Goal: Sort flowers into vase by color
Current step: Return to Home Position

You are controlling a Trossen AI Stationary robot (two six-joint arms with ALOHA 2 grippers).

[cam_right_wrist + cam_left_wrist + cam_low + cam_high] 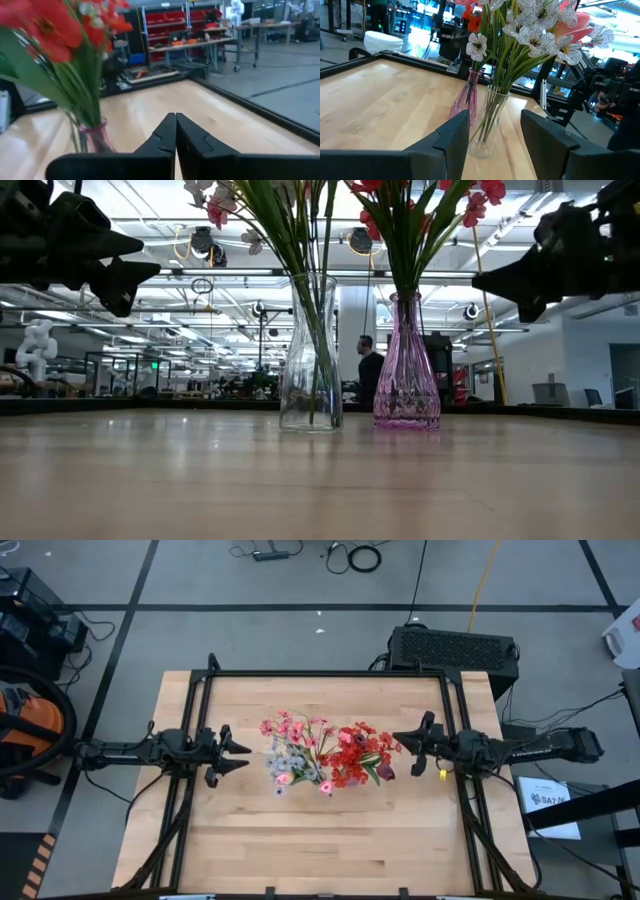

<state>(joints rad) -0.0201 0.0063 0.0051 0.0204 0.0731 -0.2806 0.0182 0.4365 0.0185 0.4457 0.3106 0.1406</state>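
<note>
Table [330,840], centre: pale and pink flowers [292,752] in clear vase [310,370], red flowers [358,752] in purple vase [406,380]. Left gripper [247,756] fingers spread; right gripper [397,738] fingers pressed together. Open workshop hall behind, person [370,375] standing.

Mid-worktop [320,840], the first vase [310,360] stands just beside the second vase [406,370] at its 9 o'clock, with flowers [325,752] in both. The left gripper [248,756] hangs at their 9 o'clock, the right gripper [398,738] at 3.

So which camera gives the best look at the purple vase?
The low view: the purple vase stands whole, side-on, beside the clear vase. From above, the red flowers hide it. The left wrist view shows it partly behind the clear vase; the right wrist view catches only its neck.
</note>
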